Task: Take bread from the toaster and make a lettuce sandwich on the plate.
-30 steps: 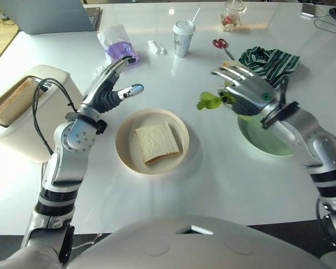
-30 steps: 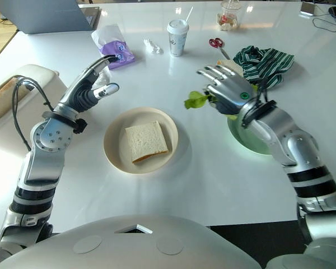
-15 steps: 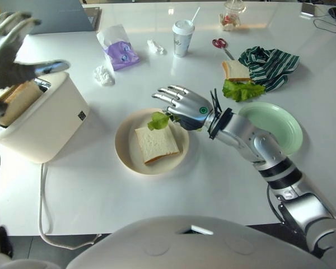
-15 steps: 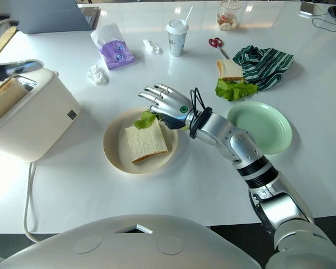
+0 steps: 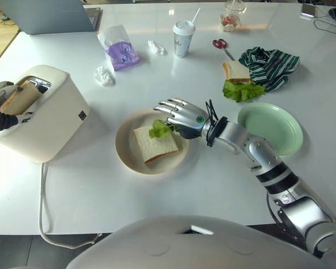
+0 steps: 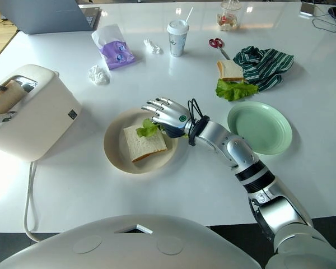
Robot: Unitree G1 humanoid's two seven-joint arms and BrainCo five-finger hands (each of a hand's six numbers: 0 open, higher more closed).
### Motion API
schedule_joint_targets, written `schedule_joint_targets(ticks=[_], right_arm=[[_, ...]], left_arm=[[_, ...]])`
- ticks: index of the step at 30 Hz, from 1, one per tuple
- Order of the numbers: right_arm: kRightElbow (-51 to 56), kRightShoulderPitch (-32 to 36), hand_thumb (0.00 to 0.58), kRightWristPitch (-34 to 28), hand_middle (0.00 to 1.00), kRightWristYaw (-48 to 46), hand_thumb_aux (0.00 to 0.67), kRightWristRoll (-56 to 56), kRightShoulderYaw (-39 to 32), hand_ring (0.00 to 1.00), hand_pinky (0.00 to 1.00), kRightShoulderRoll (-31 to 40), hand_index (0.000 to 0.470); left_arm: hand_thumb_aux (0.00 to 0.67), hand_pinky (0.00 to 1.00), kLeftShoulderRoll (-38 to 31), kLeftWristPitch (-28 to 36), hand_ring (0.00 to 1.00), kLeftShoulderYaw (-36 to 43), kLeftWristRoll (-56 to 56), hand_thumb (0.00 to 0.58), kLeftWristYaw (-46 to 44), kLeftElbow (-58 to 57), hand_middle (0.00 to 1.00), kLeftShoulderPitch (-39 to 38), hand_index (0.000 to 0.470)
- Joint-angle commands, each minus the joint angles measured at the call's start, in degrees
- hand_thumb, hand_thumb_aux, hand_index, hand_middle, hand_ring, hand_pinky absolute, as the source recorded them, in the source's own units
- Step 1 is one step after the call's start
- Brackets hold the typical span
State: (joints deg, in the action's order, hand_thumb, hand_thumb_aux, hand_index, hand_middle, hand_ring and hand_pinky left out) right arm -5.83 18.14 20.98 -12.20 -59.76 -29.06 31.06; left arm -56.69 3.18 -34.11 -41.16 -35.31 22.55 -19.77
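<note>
While pinched by fingers (image 5: 169, 105) of the right hand (image 5: 185, 116), a lettuce leaf (image 5: 159, 129) is held over the plate (image 5: 123, 155).
Released off-centre, it could be dropped beside the bread slice (image 5: 155, 145).

Glossy table (image 5: 157, 196), matt plate (image 5: 121, 144), striped cloth (image 5: 269, 63)
</note>
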Motion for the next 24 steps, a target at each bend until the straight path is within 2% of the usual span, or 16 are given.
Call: schedule_joint_targets(ticks=[1,2,3,8,12,24], right_arm=[[0.8,-0.1,0.580,0.3,0.00,0.1,0.670,-0.7,-0.8,0.00,0.00,-0.2,0.470],[1.0,-0.1,0.580,0.4,0.00,0.1,0.670,-0.7,-0.9,0.00,0.00,-0.3,0.470],[1.2,0.0,0.580,0.4,0.00,0.2,0.670,-0.7,-0.9,0.00,0.00,-0.3,0.470],[1.6,-0.6,0.580,-0.2,0.00,0.5,0.670,-1.4,-1.0,0.00,0.00,-0.3,0.470],[1.7,-0.9,0.580,-0.5,0.00,0.5,0.670,-1.8,-1.0,0.00,0.00,-0.2,0.470],[-0.3,-1.8,0.580,-0.6,0.00,-1.2,0.670,-1.3,-2.2,0.00,0.00,-1.0,0.470]], left_arm=[[0.326,0.00,-0.1,1.6,0.00,0.8,-2.0,0.427,0.1,-2.2,0.00,0.0,0.229],[0.139,0.00,0.0,2.1,0.00,0.5,-2.1,0.216,0.8,-2.1,0.00,0.6,0.098],[0.000,0.00,0.0,2.5,0.00,0.1,-2.2,0.000,1.6,-1.9,0.00,1.5,0.000],[0.000,0.00,-1.4,3.6,0.00,-0.5,-3.1,0.000,7.7,-2.8,0.00,7.5,0.000],[0.000,0.00,-1.7,3.2,0.00,0.3,-2.6,0.000,9.5,-3.7,0.00,9.5,0.000],[0.003,0.00,-1.9,1.4,0.00,3.0,-2.1,0.005,6.9,-7.6,0.00,4.6,0.002]])
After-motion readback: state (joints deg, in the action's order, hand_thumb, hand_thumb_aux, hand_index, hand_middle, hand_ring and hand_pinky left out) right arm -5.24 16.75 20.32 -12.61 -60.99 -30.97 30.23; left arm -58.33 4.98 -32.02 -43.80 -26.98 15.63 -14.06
